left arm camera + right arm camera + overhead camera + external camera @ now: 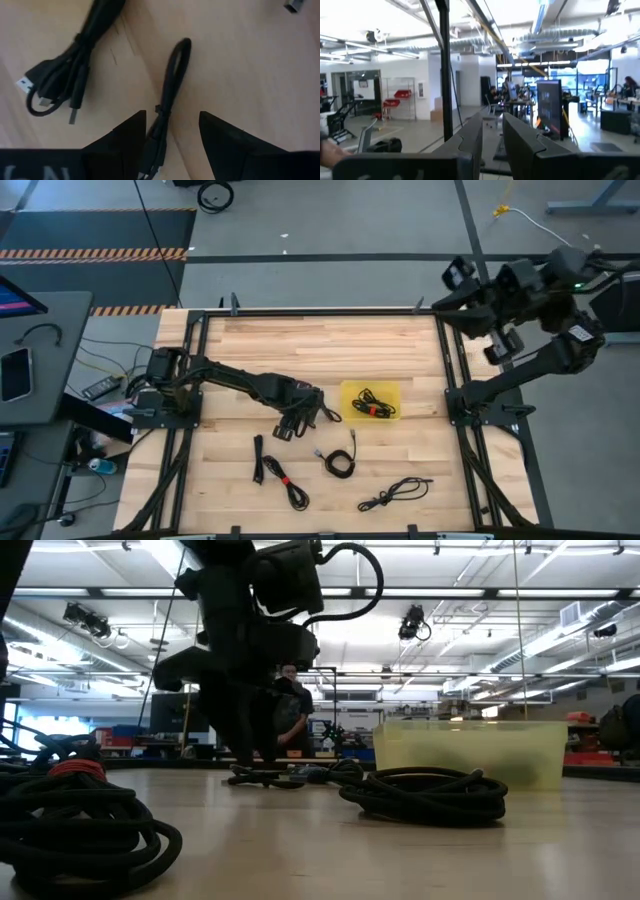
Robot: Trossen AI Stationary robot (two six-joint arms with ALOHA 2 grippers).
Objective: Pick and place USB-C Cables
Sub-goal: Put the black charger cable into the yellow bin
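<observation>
Several black USB-C cables lie on the wooden table. One sits in the yellow tray (348, 390); others are a straight bundle (258, 458), a bundle with a red tie (287, 482), a coil (340, 462) and a loose one (395, 494). My left gripper (292, 425) points down over the table's middle, open. In the left wrist view its fingers (125, 137) stand on either side of a folded cable (172, 85) lying flat on the wood. My right gripper (458, 276) is raised high past the far right corner, narrowly open (492, 140) on nothing.
Another bundle with bare plugs (65, 75) lies close beside the cable between my left fingers. The black frame rails (445, 360) border the table left and right. A person (292, 710) stands in the room beyond the far edge.
</observation>
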